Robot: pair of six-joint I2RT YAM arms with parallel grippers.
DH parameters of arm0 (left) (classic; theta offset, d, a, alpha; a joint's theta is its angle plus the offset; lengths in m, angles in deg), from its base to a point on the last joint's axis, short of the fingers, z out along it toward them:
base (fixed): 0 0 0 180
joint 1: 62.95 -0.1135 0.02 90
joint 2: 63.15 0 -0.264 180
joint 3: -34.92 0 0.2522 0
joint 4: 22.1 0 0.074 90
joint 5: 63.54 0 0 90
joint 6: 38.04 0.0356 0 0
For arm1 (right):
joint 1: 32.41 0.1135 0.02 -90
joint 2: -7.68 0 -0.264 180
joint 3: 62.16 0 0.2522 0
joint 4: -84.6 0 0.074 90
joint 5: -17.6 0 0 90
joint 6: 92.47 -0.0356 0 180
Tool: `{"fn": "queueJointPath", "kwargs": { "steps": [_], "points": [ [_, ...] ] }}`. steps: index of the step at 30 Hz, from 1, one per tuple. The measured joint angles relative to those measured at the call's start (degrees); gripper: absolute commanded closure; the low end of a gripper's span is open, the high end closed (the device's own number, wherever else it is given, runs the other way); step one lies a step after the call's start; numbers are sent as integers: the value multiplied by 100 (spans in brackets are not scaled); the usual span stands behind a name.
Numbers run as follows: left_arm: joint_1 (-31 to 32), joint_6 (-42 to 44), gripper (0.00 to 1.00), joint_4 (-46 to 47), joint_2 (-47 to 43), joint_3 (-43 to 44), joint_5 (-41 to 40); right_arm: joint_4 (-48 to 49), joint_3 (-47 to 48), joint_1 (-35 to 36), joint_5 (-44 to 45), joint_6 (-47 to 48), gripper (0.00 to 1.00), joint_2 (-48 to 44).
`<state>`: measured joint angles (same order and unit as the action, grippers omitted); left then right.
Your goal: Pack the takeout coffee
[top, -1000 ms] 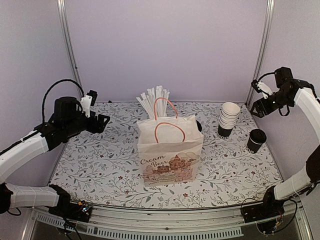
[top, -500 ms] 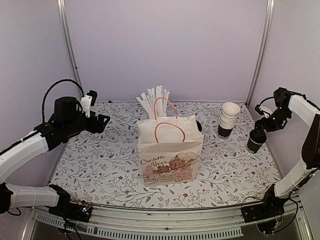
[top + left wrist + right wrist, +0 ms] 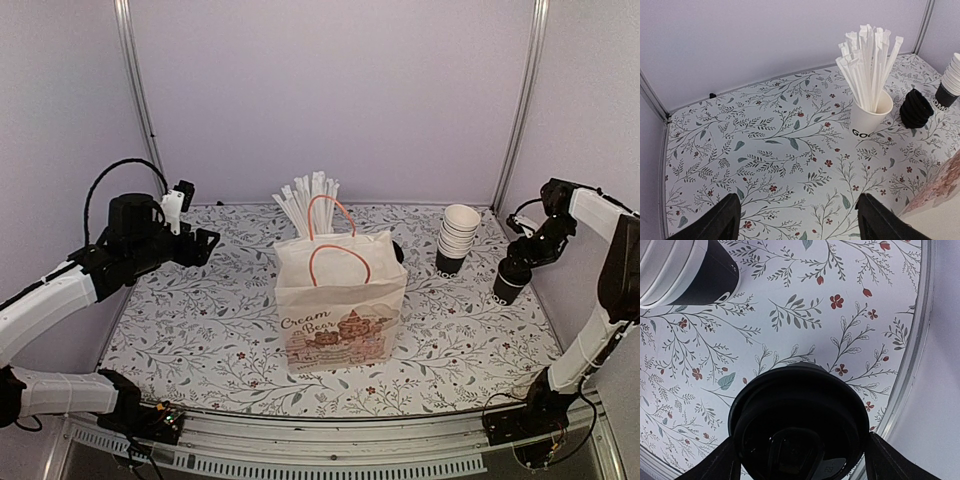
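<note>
The takeout coffee (image 3: 511, 283), a black cup with a black lid, stands at the right edge of the table. My right gripper (image 3: 520, 262) is lowered over it, open. In the right wrist view the lid (image 3: 800, 415) fills the gap between the two fingers, which sit at either side of its rim; the gripper's midpoint (image 3: 800, 462) is over the lid. The paper bag (image 3: 340, 300) with orange handles stands upright at the table's middle. My left gripper (image 3: 205, 245) is open and empty, hovering above the back left of the table (image 3: 797, 220).
A stack of lidless black cups (image 3: 457, 238) stands just left of the coffee and shows in the right wrist view (image 3: 680, 270). A white cup of straws (image 3: 870, 110) and a stack of black lids (image 3: 916, 107) stand behind the bag. The table's right rail (image 3: 920, 340) is close.
My right gripper has come down from high at the back right onto the coffee cup, and now sits a little lower around the lid. The left arm has not moved.
</note>
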<state>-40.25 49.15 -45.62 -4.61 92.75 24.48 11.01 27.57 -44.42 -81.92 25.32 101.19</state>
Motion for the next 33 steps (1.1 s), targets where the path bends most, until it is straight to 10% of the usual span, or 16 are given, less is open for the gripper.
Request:
{"fn": "queueJointPath", "kwargs": {
  "steps": [5,33],
  "points": [
    [0,0,18,0,-2,2,-2,13,28,0,42,-11,1,20],
    [0,0,18,0,0,2,-22,66,166,184,345,42,14,24]
  ]
}}
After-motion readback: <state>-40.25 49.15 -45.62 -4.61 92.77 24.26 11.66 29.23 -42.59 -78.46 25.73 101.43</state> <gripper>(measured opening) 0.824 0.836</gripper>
